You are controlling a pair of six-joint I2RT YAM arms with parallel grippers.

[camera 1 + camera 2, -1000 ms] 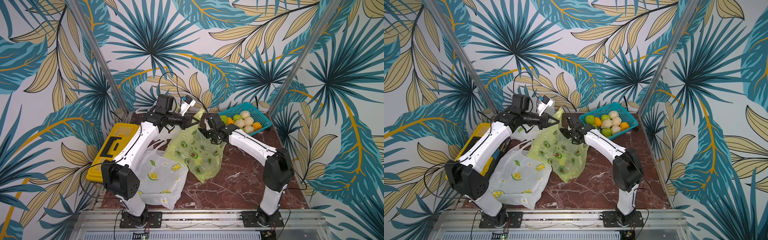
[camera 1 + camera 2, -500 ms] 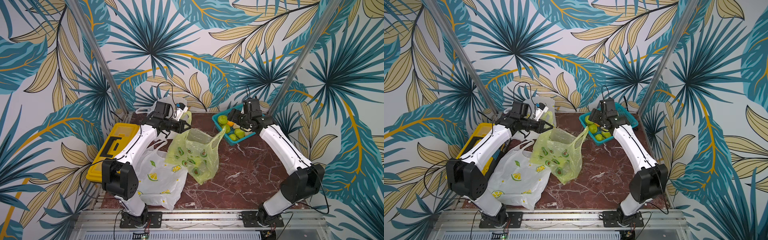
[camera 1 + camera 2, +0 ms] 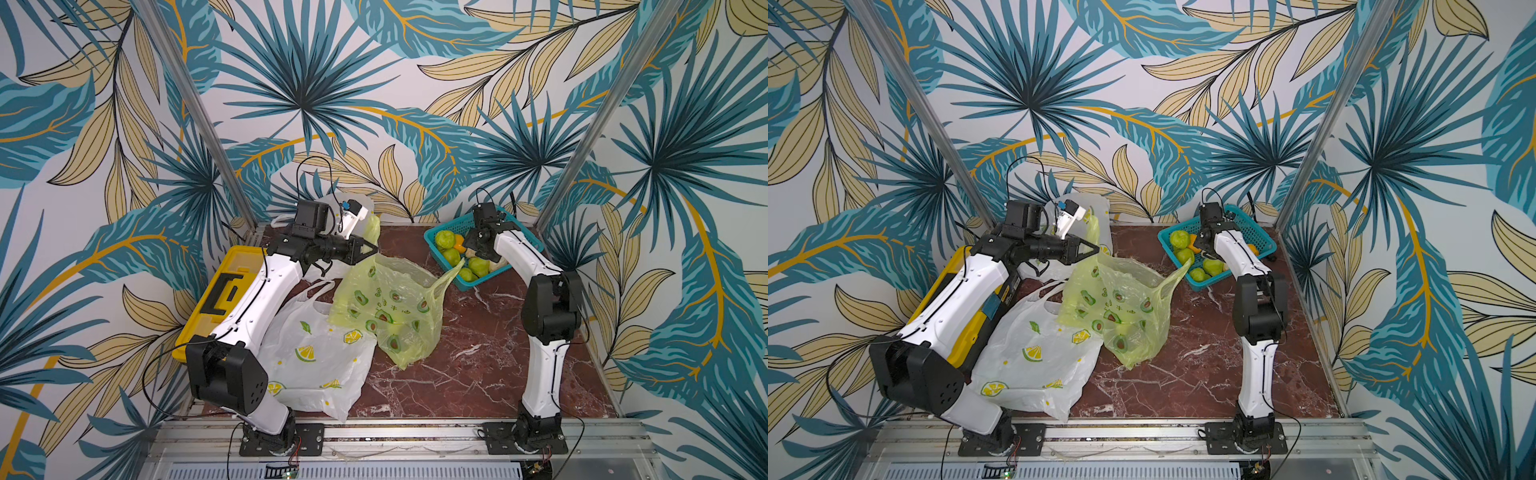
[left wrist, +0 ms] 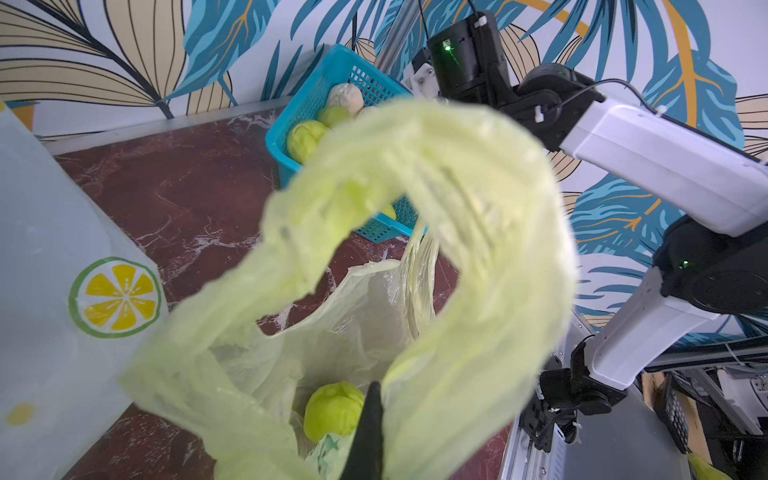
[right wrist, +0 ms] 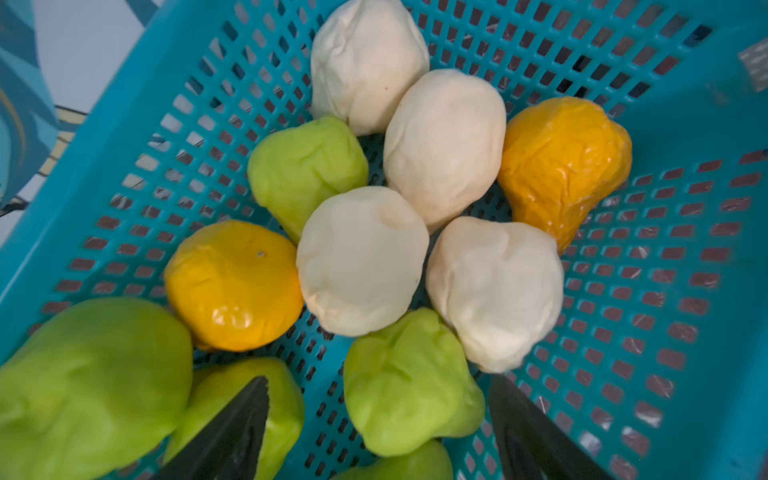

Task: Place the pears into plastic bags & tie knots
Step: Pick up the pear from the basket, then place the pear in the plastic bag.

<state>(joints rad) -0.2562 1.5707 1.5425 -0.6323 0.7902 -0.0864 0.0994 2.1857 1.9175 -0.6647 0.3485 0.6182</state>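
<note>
Basket (image 3: pixel 441 266), both top views: teal mesh, standing on the dark marbled counter (image 3: pixel 478 365) against the back wall, with green and orange pears (image 3: pixel 444 240) showing in it.
Right end effector (image 3: pixel 473 249), both top views: pointed down into the basket over the fruit; the wrist hides its jaws here.
Green bag (image 3: pixel 390 307), both top views: avocado print, slumped on the counter just beside the basket with its mouth open; its free handle reaches to the basket's wall.
Left end effector (image 3: pixel 371 250), both top views: across the green bag from the basket, pinched closed on that bag's other handle and holding it up.
White bag (image 3: pixel 316 353), both top views: lemon print, flat on the counter, beyond the green bag from the basket; the green bag lies over its edge.
Yellow case (image 3: pixel 224 286), both top views: farther still from the basket, past the white bag, partly behind the left arm.
Left wrist view, green bag: the held handle loop is a blur close to the lens; a bagged pear (image 4: pixel 332 409), green, lies at the bottom; the basket shows beyond the loop.
Left wrist view, left end effector: one dark fingertip in sight, pressed against the plastic.
Right wrist view, pears: four cream, two orange and several green, all lying in the basket.
Right wrist view, right end effector: jaws wide, one finger on either side of a green pear, gripping nothing.
</note>
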